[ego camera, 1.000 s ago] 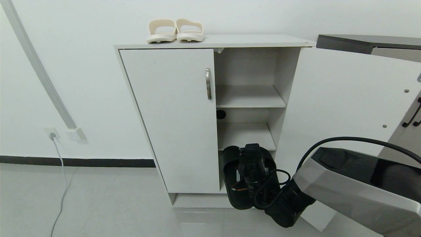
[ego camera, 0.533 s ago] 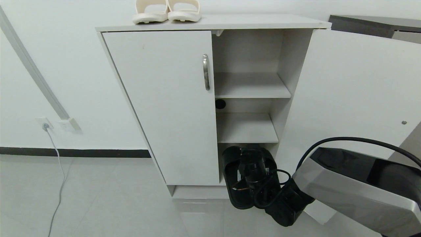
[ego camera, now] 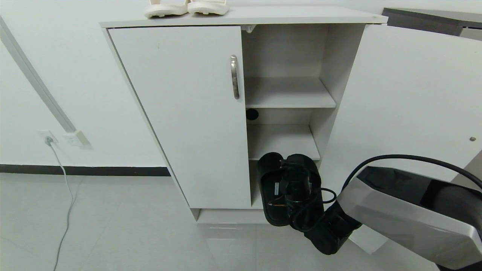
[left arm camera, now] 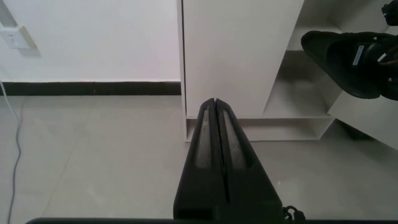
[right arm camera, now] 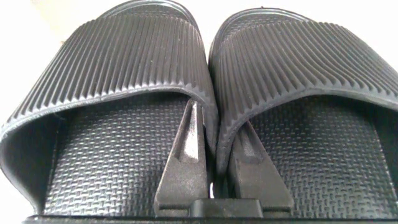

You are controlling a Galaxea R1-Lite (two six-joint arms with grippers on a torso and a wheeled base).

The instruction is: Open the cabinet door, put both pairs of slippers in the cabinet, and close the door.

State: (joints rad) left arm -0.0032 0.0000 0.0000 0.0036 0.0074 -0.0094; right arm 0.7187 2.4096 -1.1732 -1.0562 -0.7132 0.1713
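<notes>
Black slippers (right arm camera: pixel 124 81) pinched by right end effector (right arm camera: pixel 217 134) | left end effector (left arm camera: pixel 214 109) closed, empty

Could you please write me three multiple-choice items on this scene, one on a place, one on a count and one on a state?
1. Where does the cream pair of slippers lie?
A. on the cabinet top
B. on a shelf
C. on the floor

2. How many cabinet doors stand open?
A. none
B. one
C. two

3. What is the state of the right claw?
A. open and empty
B. shut on the black slippers
C. shut on a handle

Answers:
1 A: it sits on the top board.
2 B: the right door is swung out and the left door is shut.
3 B: it pinches the pair's inner walls together.
</notes>
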